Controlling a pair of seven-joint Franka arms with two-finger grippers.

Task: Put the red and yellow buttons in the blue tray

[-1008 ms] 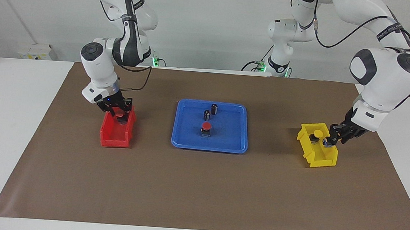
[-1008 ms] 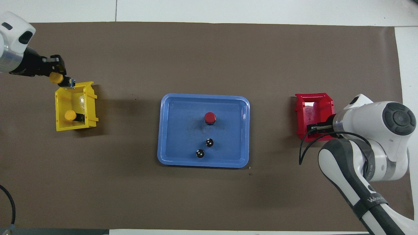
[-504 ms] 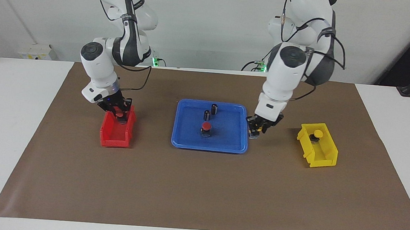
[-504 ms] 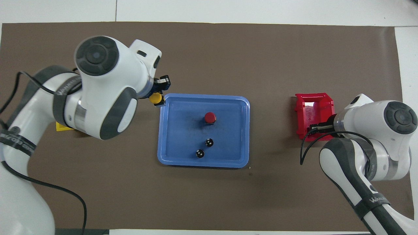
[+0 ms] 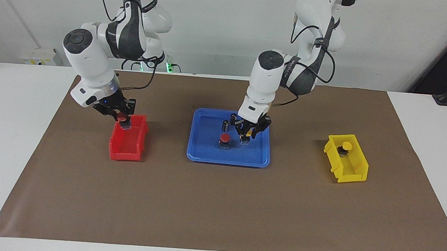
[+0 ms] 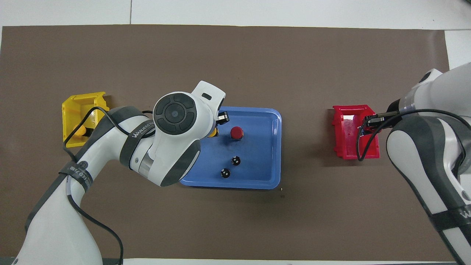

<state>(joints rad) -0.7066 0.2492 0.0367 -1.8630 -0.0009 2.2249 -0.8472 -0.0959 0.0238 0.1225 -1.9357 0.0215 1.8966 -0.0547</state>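
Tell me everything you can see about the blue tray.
The blue tray is a flat, rounded-corner rectangle of smooth plastic with a low rim, lying level on the brown mat mid-table. Inside stand a red button and two dark capless cylinders. The left gripper, shut on a yellow button, hangs over its floor.

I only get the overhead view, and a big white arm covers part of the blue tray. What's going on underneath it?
Observer: The left gripper is shut on a yellow button, over the blue tray beside the red button standing there.
Operator: And the arm at the red bin?
Observer: The right gripper is shut on a second red button, held just above the red bin.
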